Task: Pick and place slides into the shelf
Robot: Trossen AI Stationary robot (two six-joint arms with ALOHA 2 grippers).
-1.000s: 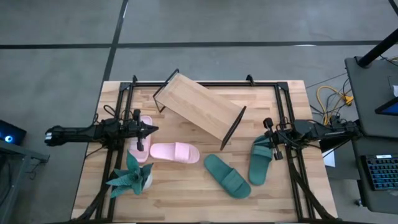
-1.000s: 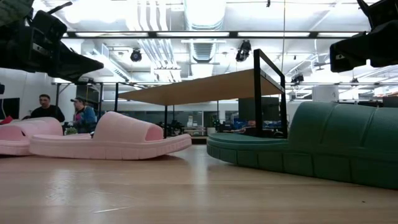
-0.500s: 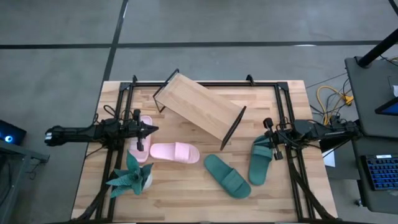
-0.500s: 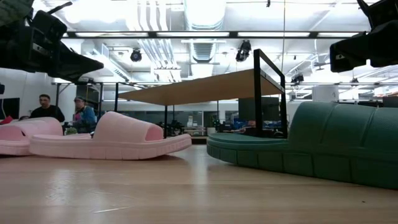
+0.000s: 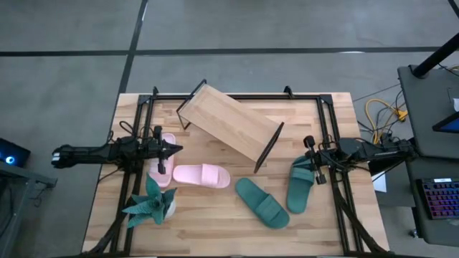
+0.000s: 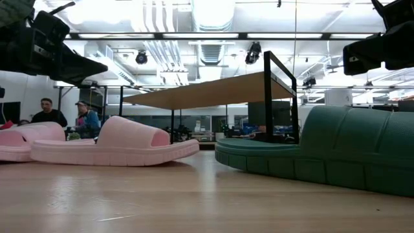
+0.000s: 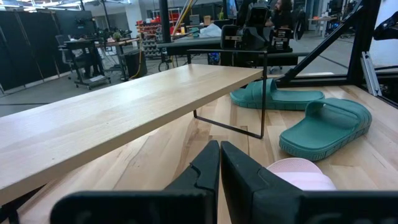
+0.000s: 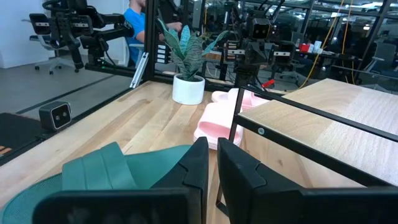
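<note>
Nothing picked yet: all four slides sit on the table, two pink (image 5: 201, 175) left, two green (image 5: 262, 203) right, the shelf (image 5: 229, 122) empty at the far middle. Left gripper (image 5: 174, 149) and right gripper (image 5: 308, 141) both pressed together, holding nothing. Next, one has to open over a slide.

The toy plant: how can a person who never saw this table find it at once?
Start at the tilted shelf in the table's middle, then go toward the near left corner. There the plant stands in a small white pot beside a pink slide, the only leafy, upright thing.
</note>
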